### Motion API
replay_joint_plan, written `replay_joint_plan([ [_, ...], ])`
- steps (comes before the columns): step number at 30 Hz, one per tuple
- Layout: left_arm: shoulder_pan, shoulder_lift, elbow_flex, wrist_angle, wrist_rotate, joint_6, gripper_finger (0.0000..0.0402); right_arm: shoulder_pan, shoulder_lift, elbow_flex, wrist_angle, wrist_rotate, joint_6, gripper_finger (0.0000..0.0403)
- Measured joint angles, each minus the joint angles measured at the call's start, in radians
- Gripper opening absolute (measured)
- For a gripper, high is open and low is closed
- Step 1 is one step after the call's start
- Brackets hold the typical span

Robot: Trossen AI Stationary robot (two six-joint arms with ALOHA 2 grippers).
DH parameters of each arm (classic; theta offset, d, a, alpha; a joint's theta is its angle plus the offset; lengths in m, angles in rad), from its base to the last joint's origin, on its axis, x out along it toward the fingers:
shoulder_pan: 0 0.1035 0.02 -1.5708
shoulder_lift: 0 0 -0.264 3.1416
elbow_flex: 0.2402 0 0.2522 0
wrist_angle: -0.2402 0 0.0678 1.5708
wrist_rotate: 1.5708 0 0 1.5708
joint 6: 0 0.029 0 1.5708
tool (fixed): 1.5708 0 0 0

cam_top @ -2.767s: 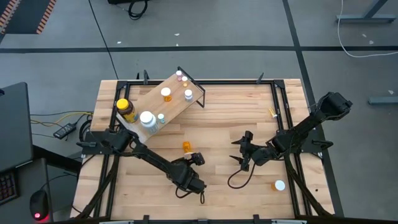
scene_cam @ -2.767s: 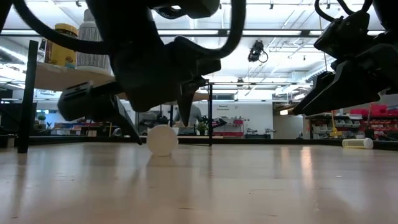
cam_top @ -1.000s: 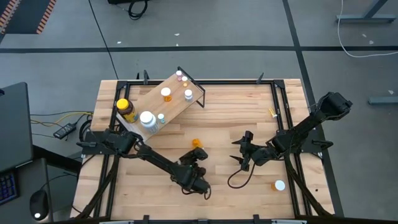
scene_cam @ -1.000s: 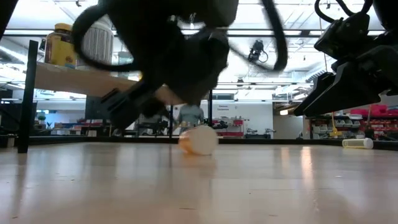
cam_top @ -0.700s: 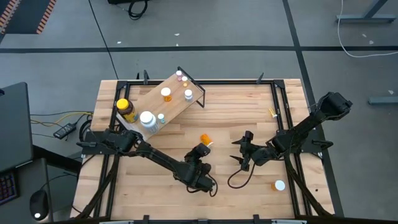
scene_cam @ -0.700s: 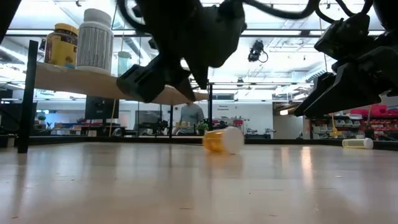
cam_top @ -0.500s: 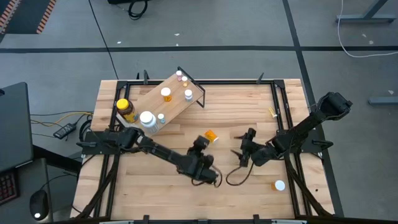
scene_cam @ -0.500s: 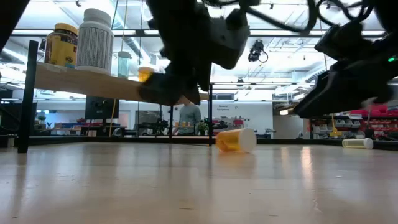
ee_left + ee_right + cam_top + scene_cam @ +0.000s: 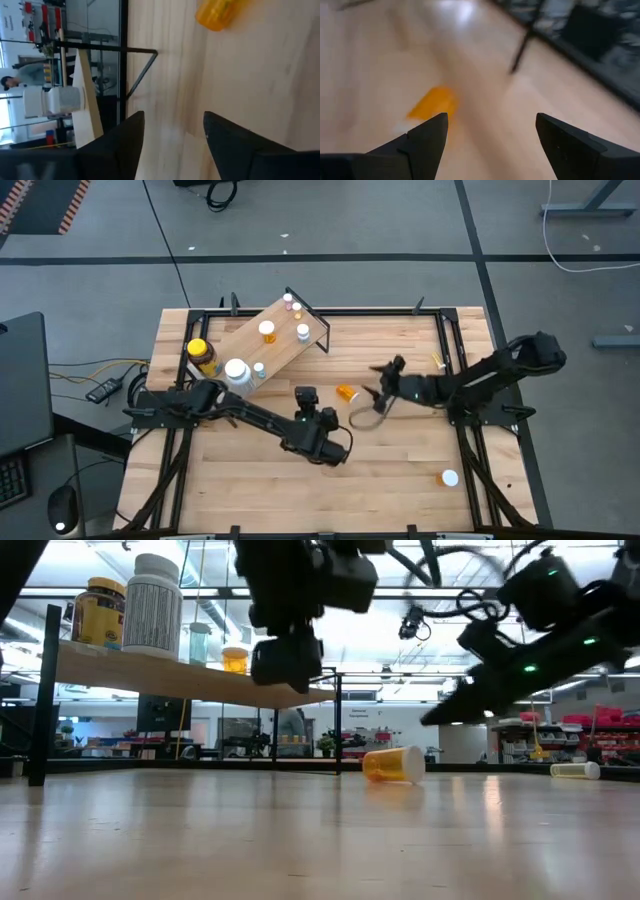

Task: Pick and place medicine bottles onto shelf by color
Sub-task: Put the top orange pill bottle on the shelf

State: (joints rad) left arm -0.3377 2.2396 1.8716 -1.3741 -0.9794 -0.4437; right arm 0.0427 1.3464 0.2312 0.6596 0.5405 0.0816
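An orange vial point(image 9: 346, 393) with a white cap lies on its side on the bare tabletop; the low view shows the vial point(image 9: 393, 764) with its cap to the right. My left gripper point(image 9: 303, 395) stands open just left of it, raised off the table, nothing between its fingers point(image 9: 174, 117). My right gripper point(image 9: 382, 382) is open right of the vial, pointing at it; the right wrist view shows the vial point(image 9: 432, 102) ahead of the fingers. The shelf point(image 9: 290, 358) at the far left carries an amber jar point(image 9: 203, 355), a white-capped bottle point(image 9: 237, 371) and several small vials.
A second vial point(image 9: 448, 477) stands upright near the table's near right corner. A black frame point(image 9: 440, 315) runs around the tabletop. A cable loop point(image 9: 358, 417) hangs under my right arm. Bare wood lies between the shelf and the near edge.
The orange vial has rolled along the table toward the far right, away from my left gripper, which has risen, rolled about its axis and moved toward the far edge. My right gripper has swung toward the far edge, up to the vial.
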Motion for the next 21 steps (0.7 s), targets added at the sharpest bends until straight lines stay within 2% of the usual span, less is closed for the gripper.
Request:
replay_joint_plan([
  [3, -0.025, -0.012, 0.0, -0.027, 0.003, -0.063, 0.02, -0.091, 0.015, 0.0, 0.064, -0.021, -0.022, 0.0309],
  [7, -0.057, -0.013, 0.0, -0.057, 0.007, -0.139, 0.0186, -0.147, 0.094, 0.022, 0.065, -0.134, 0.021, 0.0308],
  [13, -0.08, -0.013, 0.0, -0.056, 0.008, -0.181, 0.0177, -0.139, 0.307, 0.079, 0.072, -0.174, 0.056, 0.0308],
  [16, -0.078, -0.012, 0.0, -0.051, 0.008, -0.18, 0.018, -0.127, 0.412, 0.126, 0.141, -0.179, 0.057, 0.0308],
  [21, -0.068, -0.009, 0.0, -0.049, 0.008, -0.181, 0.0189, -0.1, 0.503, 0.191, 0.199, -0.216, 0.062, 0.0307],
])
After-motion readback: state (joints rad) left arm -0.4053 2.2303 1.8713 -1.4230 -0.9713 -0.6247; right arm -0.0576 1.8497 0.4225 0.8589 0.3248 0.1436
